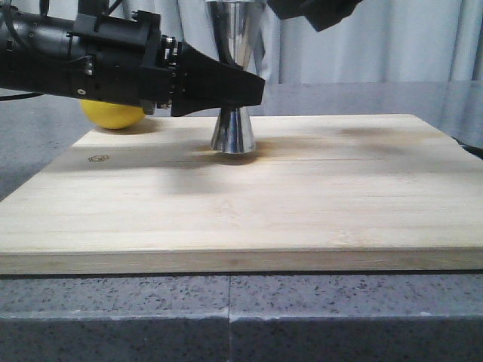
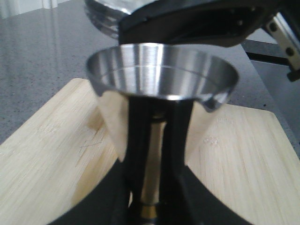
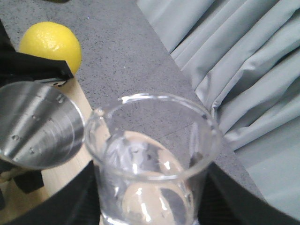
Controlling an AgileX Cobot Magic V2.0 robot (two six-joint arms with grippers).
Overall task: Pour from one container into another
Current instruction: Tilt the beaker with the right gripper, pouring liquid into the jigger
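The steel jigger (image 1: 234,132) is held upright just above the back middle of the wooden board (image 1: 317,196). My left gripper (image 1: 253,89) reaches in from the left and is shut on the jigger's waist. In the left wrist view its open cup (image 2: 161,75) fills the middle, with a black finger (image 2: 220,201) at each side of the waist. The clear glass beaker (image 3: 152,154) sits in my right gripper (image 3: 150,211), which is shut on it. It hangs just above and beside the jigger's cup (image 3: 37,126), pouring lip towards it. The beaker's base shows behind the cup.
A yellow lemon (image 1: 113,113) lies at the board's back left corner, behind the left arm, and shows as the lemon (image 3: 50,44) beyond the jigger. Part of the right arm (image 1: 317,11) hangs at the top edge. A grey curtain (image 3: 243,70) closes off the back of the stone counter.
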